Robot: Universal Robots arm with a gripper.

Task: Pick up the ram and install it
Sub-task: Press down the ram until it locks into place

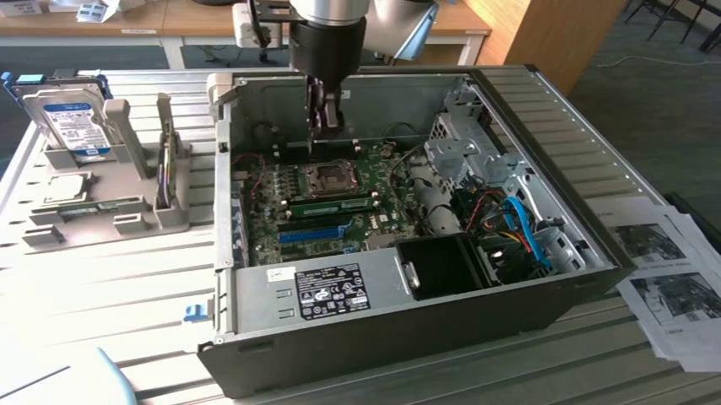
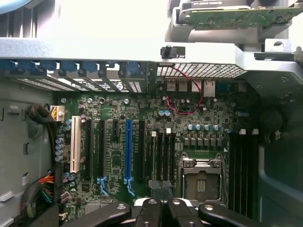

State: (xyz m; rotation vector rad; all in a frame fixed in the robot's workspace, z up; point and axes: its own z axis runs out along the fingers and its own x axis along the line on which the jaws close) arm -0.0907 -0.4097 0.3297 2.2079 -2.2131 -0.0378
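Gripper (image 1: 327, 118): black 2-finger pincer, pointing straight down inside the open dark-grey computer case (image 1: 586, 253), jaws closed tight, pads pressed together with nothing visible between them. In the wrist view the closed fingertips (image 2: 162, 208) sit just above the green motherboard (image 2: 142, 118), near the row of black slots beside the silver CPU socket (image 2: 201, 182).

Ram (image 1: 334, 204): thin green circuit-board strip with dark chips, lying along a black slot on the motherboard, just below the CPU socket in the exterior view. Apart from the gripper, which hangs above and behind it. Whether it is fully seated I cannot tell.

Arm: dark cylindrical wrist vertical, coming down from the top of the exterior view over the case's rear half.

Long blue slot (image 2: 128, 151) runs parallel to the black slots, with a white slot (image 2: 75, 144) farther along.

Outside the case, at the exterior view's left: a silver, blue-labelled hard drive (image 1: 70, 122) upright in a grey holder (image 1: 101, 215) on the white slatted table (image 1: 101, 287). Printed papers (image 1: 670, 278) lie at the exterior view's right.
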